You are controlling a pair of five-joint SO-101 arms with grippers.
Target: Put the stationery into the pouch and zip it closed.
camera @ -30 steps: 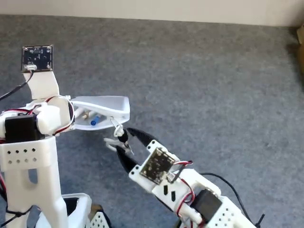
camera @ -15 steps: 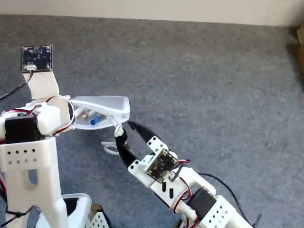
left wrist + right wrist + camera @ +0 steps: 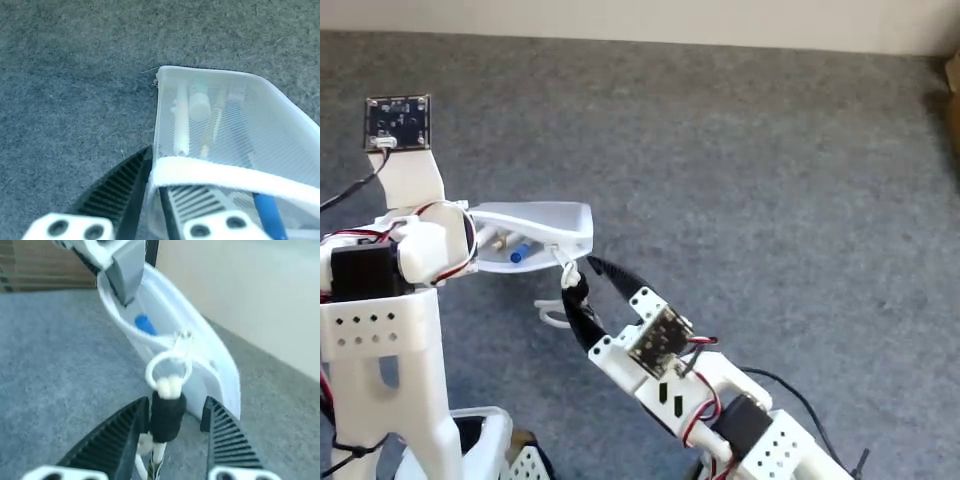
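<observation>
Right wrist view: zip pull (image 3: 167, 417) is being straddled by the right gripper (image 3: 175, 406), jaws apart, closing seemingly needed next; pouch (image 3: 216, 360) is being clamped by the left gripper (image 3: 152, 170).

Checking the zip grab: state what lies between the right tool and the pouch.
Right wrist view: the zip pull, white ring at the pouch, black sleeve between the right tool's open fingers.

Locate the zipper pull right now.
High view, left of centre: the zipper pull sits just off the pouch's near edge, between the two sides of the open right hand.
</observation>
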